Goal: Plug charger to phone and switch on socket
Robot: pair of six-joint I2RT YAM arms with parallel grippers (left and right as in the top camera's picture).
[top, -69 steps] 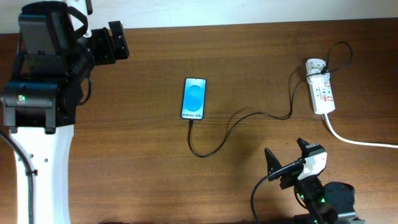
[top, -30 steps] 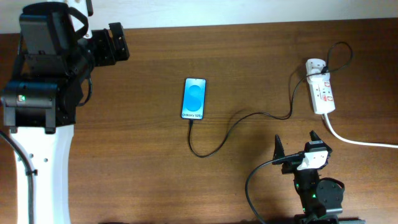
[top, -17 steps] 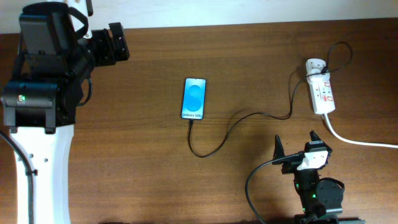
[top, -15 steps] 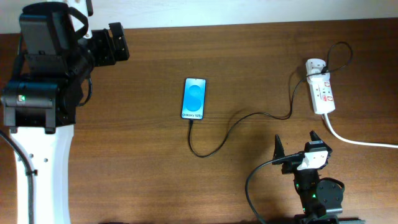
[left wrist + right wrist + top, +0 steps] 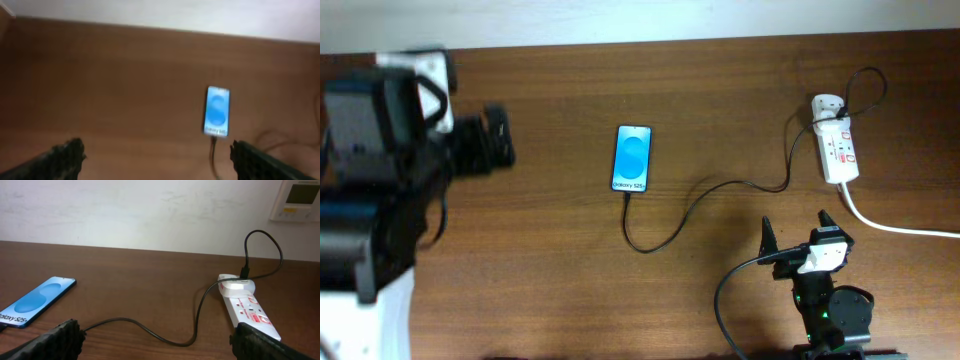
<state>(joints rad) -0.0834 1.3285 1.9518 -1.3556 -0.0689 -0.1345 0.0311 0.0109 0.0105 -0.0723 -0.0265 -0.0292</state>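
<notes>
The phone (image 5: 632,157) lies flat at the table's middle with its blue screen lit; it also shows in the left wrist view (image 5: 217,110) and the right wrist view (image 5: 37,301). The black charger cable (image 5: 695,199) runs from the phone's bottom edge to the white adapter (image 5: 826,105) plugged into the socket (image 5: 838,150), a white power strip at the far right, also in the right wrist view (image 5: 248,307). My left gripper (image 5: 155,157) is open and empty, left of the phone. My right gripper (image 5: 157,345) is open and empty near the table's front edge, below the socket.
The socket's thick white cord (image 5: 890,224) trails off the right edge. A white wall runs behind the table, with a wall panel (image 5: 299,200) at upper right. My left arm's bulky body (image 5: 380,200) covers the table's left side.
My left arm has swung down and forward, blurred with motion. The right arm settled a second ago and has stayed still since. Phone, cable and socket have not moved.
</notes>
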